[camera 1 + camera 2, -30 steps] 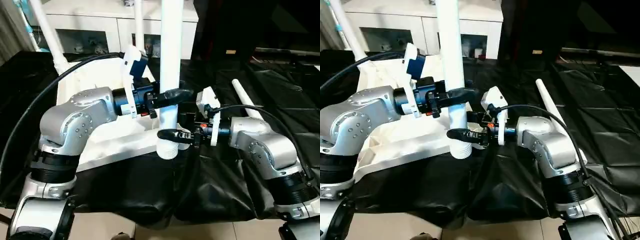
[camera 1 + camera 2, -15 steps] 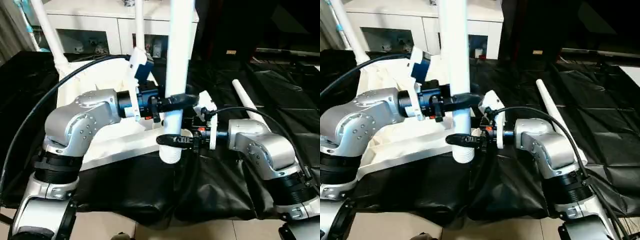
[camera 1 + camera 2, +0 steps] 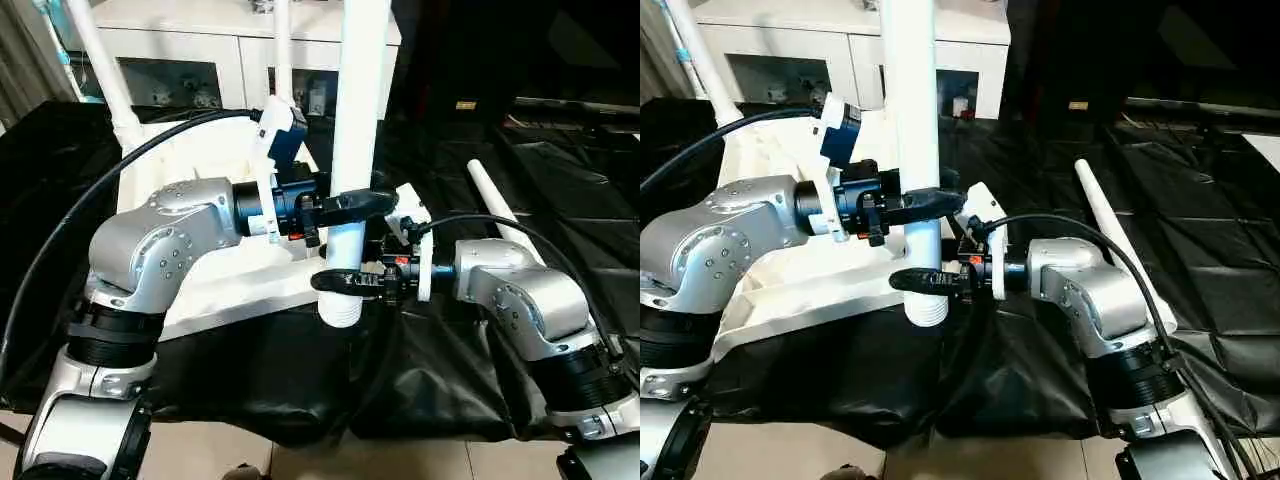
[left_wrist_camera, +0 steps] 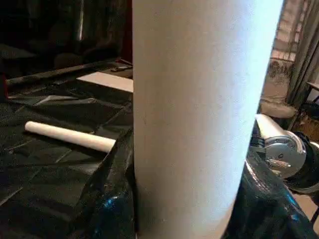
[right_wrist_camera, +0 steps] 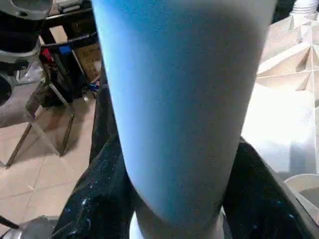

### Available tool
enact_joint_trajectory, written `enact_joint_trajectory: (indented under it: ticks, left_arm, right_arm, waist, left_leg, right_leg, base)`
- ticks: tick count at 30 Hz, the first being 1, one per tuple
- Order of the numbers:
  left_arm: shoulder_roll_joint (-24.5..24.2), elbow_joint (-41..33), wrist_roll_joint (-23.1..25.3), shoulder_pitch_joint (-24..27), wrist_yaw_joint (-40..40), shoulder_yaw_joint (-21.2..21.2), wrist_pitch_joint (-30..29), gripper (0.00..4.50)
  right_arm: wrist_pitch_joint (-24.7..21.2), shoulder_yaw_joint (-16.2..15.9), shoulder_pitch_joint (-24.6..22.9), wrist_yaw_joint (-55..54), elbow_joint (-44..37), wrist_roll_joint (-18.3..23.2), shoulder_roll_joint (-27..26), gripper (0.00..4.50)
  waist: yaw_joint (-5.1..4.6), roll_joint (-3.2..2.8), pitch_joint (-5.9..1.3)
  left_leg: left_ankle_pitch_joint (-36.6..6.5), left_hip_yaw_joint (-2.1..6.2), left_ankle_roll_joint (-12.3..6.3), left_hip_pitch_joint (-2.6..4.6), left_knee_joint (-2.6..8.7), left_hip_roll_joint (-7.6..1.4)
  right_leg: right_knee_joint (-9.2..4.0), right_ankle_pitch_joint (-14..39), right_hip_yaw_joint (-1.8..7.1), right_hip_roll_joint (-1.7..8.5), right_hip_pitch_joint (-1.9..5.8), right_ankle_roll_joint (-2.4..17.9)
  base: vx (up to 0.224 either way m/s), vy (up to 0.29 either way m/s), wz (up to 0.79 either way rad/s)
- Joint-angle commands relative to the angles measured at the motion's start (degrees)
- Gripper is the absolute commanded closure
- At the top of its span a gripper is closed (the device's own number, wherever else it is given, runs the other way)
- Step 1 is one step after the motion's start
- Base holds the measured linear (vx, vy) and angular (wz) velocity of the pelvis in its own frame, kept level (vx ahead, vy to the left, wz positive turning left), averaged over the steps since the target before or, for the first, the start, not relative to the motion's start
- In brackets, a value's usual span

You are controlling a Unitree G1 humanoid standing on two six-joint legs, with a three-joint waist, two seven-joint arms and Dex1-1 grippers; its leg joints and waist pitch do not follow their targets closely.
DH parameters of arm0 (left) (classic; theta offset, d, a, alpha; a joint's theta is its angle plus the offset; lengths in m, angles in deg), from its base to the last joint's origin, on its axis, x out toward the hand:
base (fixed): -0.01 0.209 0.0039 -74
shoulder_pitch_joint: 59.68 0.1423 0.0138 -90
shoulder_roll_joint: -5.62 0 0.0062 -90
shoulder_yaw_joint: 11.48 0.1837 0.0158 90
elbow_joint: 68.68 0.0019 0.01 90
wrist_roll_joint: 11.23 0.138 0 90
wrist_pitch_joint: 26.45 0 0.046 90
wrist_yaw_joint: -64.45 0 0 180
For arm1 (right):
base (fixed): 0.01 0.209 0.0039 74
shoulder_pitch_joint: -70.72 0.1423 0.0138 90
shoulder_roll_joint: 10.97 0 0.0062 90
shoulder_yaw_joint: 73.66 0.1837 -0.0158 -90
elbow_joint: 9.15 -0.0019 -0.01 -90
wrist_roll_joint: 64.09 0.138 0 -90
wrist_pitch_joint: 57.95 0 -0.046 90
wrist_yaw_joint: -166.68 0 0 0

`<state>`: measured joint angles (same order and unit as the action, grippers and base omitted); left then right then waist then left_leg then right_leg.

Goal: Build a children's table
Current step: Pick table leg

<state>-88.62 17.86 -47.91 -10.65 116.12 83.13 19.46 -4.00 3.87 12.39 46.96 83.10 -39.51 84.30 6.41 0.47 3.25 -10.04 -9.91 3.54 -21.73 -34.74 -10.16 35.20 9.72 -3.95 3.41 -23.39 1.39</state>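
Observation:
A long white table leg (image 3: pixel 360 100) stands upright in front of me, its ribbed end (image 3: pixel 340 308) hanging just past the near edge of the white tabletop (image 3: pixel 215 275), which lies upside down. My left gripper (image 3: pixel 352 204) is shut on the leg's shaft. Lower down, my right gripper (image 3: pixel 345 282) is wrapped around it just above the ribbed end. The same leg (image 4: pixel 199 119) fills the left wrist view close up. Two more legs (image 3: pixel 100 70) (image 3: pixel 283 50) stand in the top's far corner sockets. Another leg (image 3: pixel 495 205) lies loose on the black cloth to the right.
The big table draped in black cloth (image 3: pixel 560 200) carries everything; its front edge drops to a tiled floor (image 3: pixel 300 460). A white cabinet with glass doors (image 3: pixel 190 60) stands behind. My right arm's cable (image 3: pixel 530 235) loops over the cloth near the loose leg.
The held leg has shifted a little to the right and tipped its top slightly that way with my left arm. My right gripper's fingers have closed in on the leg.

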Motion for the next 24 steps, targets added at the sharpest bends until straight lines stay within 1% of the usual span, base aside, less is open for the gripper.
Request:
enact_joint_trajectory:
  ticks: [1, 2, 4, 5, 6, 7, 9, 11, 13, 14, 15, 16, 18, 20, 24]
  left_arm:
    - [0.0, -0.2, 0.0, -0.9, 1.2, 1.3, 0.5, 2.65]
    - [0.0, -0.1, 0.1, -0.9, 1.2, 1.4, 0.7, 2.66]
    - [0.0, 0.0, 0.7, -1.0, 1.0, 1.5, 1.3, 2.66]
    - [0.3, 0.4, 0.8, -1.1, 0.5, 1.3, 1.5, 2.66]
    - [0.5, 0.9, 1.2, -1.3, -0.1, 1.3, 1.5, 2.66]
    - [0.4, 1.5, 1.4, -1.4, -0.3, 1.3, 1.1, 2.31]
    - [0.8, 2.0, 1.0, -1.6, -0.5, 0.8, 0.7, 1.96]
    - [1.6, 2.8, -0.4, -2.1, -0.8, -0.7, -0.4, 1.87]
    - [1.6, 3.1, -0.3, -2.4, -0.7, -0.9, -0.2, 1.62]
    - [1.7, 3.2, -0.4, -2.4, -0.9, -1.1, -0.3, 1.62]
    - [1.8, 3.4, -0.6, -2.5, -1.0, -1.3, -0.4, 1.48]
    - [1.9, 3.5, -0.7, -2.5, -1.2, -1.5, -0.5, 1.48]
    - [2.1, 4.0, -1.0, -2.7, -2.2, -2.2, -1.3, 1.39]
    - [2.3, 4.5, -1.7, -2.9, -2.7, -2.9, -2.2, 1.13]
    - [2.5, 5.6, -2.2, -3.2, -3.4, -4.0, -3.6, 0.88]
  right_arm:
    - [-0.4, -0.7, 0.4, -0.4, -0.8, -0.7, 0.7, 2.55]
    - [-0.3, -0.7, 0.4, -0.4, -0.8, -0.8, 0.7, 2.57]
    - [-0.1, -0.7, 0.2, -0.6, -0.8, -0.9, 0.5, 2.6]
    - [0.0, -0.7, 0.1, -0.8, -0.8, -1.0, 0.4, 2.6]
    - [0.1, -0.6, 0.0, -1.1, -0.9, -1.1, 0.3, 2.61]
    - [0.3, -0.5, 0.0, -1.5, -0.9, -1.2, 0.1, 2.62]
    - [0.4, -0.3, -0.1, -2.0, -1.0, -1.3, -0.1, 2.62]
    - [0.7, 0.4, -0.1, -3.2, -0.9, -1.4, -0.5, 2.62]
    - [0.9, 0.7, -0.1, -3.8, -0.7, -1.4, -0.7, 2.63]
    - [1.0, 0.9, -0.1, -4.1, -0.7, -1.4, -0.8, 2.63]
    - [1.1, 1.2, -0.1, -4.3, -0.6, -1.4, -0.9, 2.63]
    - [1.1, 1.3, -0.1, -4.4, -0.6, -1.4, -1.0, 2.63]
    - [1.3, 2.0, 0.0, -5.1, -0.5, -1.2, -1.3, 2.63]
    - [1.3, 2.5, 0.1, -5.8, -0.7, -0.9, -1.5, 2.63]
    - [0.7, 3.6, -0.1, -6.8, -1.8, 0.3, -1.6, 2.63]
  waist:
    - [0.03, 0.17, -4.24]
    - [0.01, 0.22, -4.22]
    - [0.02, 0.15, -4.27]
    - [0.05, -0.02, -4.27]
    - [0.01, 0.01, -4.27]
    - [0.01, 0.01, -4.32]
    - [0.02, -0.12, -4.35]
    - [-0.04, -0.01, -4.36]
    - [-0.01, 0.02, -4.36]
    - [0.02, 0.01, -4.4]
    - [0.02, 0.01, -4.37]
    - [0.01, -0.01, -4.4]
    - [-0.03, -0.14, -4.37]
    - [0.0, -0.18, -4.37]
    - [-0.03, -0.14, -4.36]
  left_leg:
    - [-7.6, 0.86, -1.18, 0.77, 3.7, -2.69]
    - [-7.8, 0.85, -1.1, 0.74, 3.7, -2.66]
    - [-7.8, 0.88, -1.02, 0.74, 3.69, -2.63]
    - [-7.8, 0.89, -0.97, 0.76, 3.68, -2.65]
    - [-7.8, 0.87, -0.95, 0.75, 3.67, -2.64]
    - [-7.8, 0.87, -0.93, 0.76, 3.65, -2.61]
    - [-7.7, 0.89, -0.94, 0.79, 3.65, -2.63]
    - [-7.6, 0.86, -0.86, 0.82, 3.64, -2.64]
    - [-7.8, 0.85, -0.94, 0.81, 3.61, -2.58]
    - [-7.8, 0.86, -0.91, 0.85, 3.62, -2.62]
    - [-7.7, 0.86, -0.92, 0.8, 3.62, -2.61]
    - [-7.6, 0.86, -1.0, 0.77, 3.6, -2.6]
    - [-7.9, 0.86, -0.82, 0.83, 3.6, -2.6]
    - [-8.0, 0.89, -0.78, 0.79, 3.59, -2.57]
    - [-8.1, 0.87, -0.8, 0.81, 3.61, -2.53]
  right_leg:
    - [-3.68, 12.2, 2.9, 4.57, 3.37, 9.4]
    - [-3.71, 12.3, 2.9, 4.57, 3.41, 9.4]
    - [-3.67, 12.3, 2.91, 4.56, 3.45, 9.3]
    - [-3.67, 12.1, 2.92, 4.57, 3.4, 9.4]
    - [-3.71, 11.9, 2.92, 4.54, 3.41, 9.4]
    - [-3.66, 11.4, 2.91, 4.5, 3.45, 9.5]
    - [-3.58, 10.9, 2.9, 4.5, 3.45, 9.8]
    - [-3.53, 10.2, 2.89, 4.5, 3.46, 10.2]
    - [-3.59, 10.4, 2.88, 4.5, 3.48, 10.3]
    - [-3.55, 10.4, 2.9, 4.54, 3.51, 10.3]
    - [-3.54, 10.3, 2.91, 4.53, 3.5, 10.3]
    - [-3.52, 10.0, 2.9, 4.52, 3.53, 10.3]
    - [-3.5, 10.2, 2.87, 4.48, 3.48, 10.4]
    - [-3.54, 10.2, 2.85, 4.5, 3.54, 10.5]
    - [-3.62, 10.4, 2.87, 4.48, 3.55, 10.3]
  base:
    - [0.0, 0.0, 0.0]
    - [0.0, 0.0, 0.0]
    - [0.0, 0.0, 0.0]
    - [0.0, 0.0, 0.0]
    - [0.0, 0.0, 0.0]
    - [0.0, 0.0, 0.0]
    - [0.0, 0.0, 0.0]
    - [0.0, 0.0, 0.0]
    - [0.0, 0.0, 0.0]
    - [0.0, 0.0, 0.0]
    - [0.0, 0.0, 0.0]
    - [0.0, 0.0, 0.0]
    - [0.0, 0.0, 0.0]
    - [0.0, 0.0, 0.0]
    - [0.0, 0.0, 0.0]
